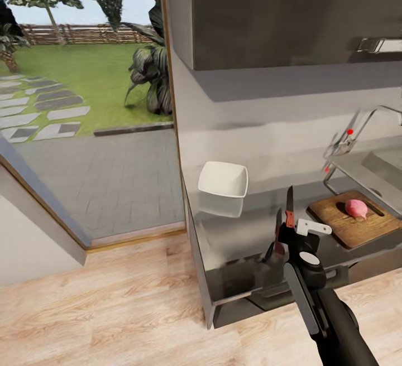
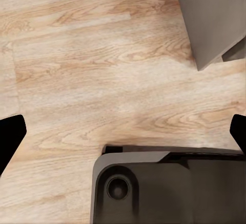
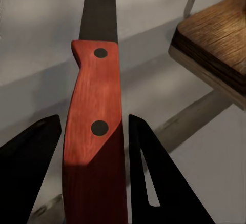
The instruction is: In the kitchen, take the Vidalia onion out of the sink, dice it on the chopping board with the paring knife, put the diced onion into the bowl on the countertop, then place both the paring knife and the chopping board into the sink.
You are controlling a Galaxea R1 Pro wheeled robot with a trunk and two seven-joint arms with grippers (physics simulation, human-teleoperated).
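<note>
**Red-handled knife up in the right hand, onion on the board**

Reddish wood and two dark rivets: that is the paring knife [image 3: 95, 126] seen close in the right wrist view, its handle clamped between the dark fingers [image 3: 154, 172] of the right hand [image 1: 286, 231], dark blade running up and away. From the head view the knife [image 1: 290, 208] stands nearly upright in that grasp, blade tip pointing away over the grey table [image 1: 245, 226], above the front part of the top.

Over to the right, the chopping board [image 1: 357, 226] lies flat near the table's front edge, and the pinkish Vidalia onion [image 1: 355, 208] sits on it, whole, toward the middle. Knife and board are near each other but apart. Behind the board is the sink [image 1: 379, 168] with its chrome tap [image 1: 363, 123] and red dot.

The white bowl [image 1: 223, 179] rests on the table's left end, well apart from the board.

Left hand now: two dark fingertips [image 2: 10, 137] at the edges of the left wrist view, spread wide and holding nothing, hanging over the wooden floor [image 2: 102, 70] beside the robot's base [image 2: 169, 188].
</note>
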